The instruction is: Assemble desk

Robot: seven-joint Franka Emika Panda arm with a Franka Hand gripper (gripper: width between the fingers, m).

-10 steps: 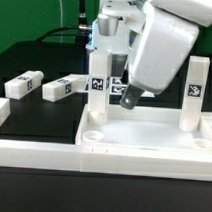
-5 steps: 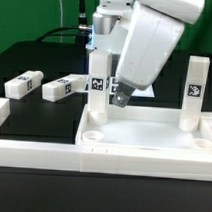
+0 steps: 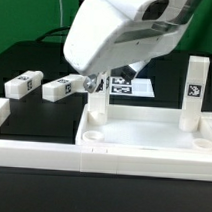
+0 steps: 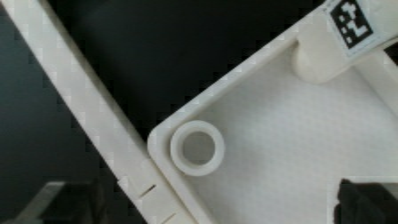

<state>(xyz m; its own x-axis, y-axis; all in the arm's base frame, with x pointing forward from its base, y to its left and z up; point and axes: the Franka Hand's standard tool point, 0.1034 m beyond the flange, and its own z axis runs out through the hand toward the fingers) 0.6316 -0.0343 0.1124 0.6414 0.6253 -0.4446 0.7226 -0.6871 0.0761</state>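
Black table (image 3: 36, 66) fills the exterior view, with green cloth hanging behind it. The desk top (image 3: 143, 131) lies in the foreground toward the exterior view's right. It is a white rectangular tray with a raised rim and round sockets at its near corners. One upright leg (image 3: 195, 93), square and white with a black-and-white tag, stands in its far corner on the exterior view's right. A second upright leg (image 3: 97, 109) stands in the other far corner, its top hidden by the arm (image 3: 117, 29). Two loose legs (image 3: 23, 84) (image 3: 60, 88) lie on the table at the exterior view's left, well apart from the tray. A white rail (image 3: 37, 151) meets the tray's near corner. The marker board (image 3: 135, 87) lies behind the tray. The gripper (image 3: 94, 84) hangs beside the second upright leg.

The wrist view looks down on one tray corner, where an empty socket (image 4: 196, 148) sits as a shallow ring. A tagged leg stands in the next corner. The dark fingers (image 4: 368, 196) stand wide apart with nothing between them.
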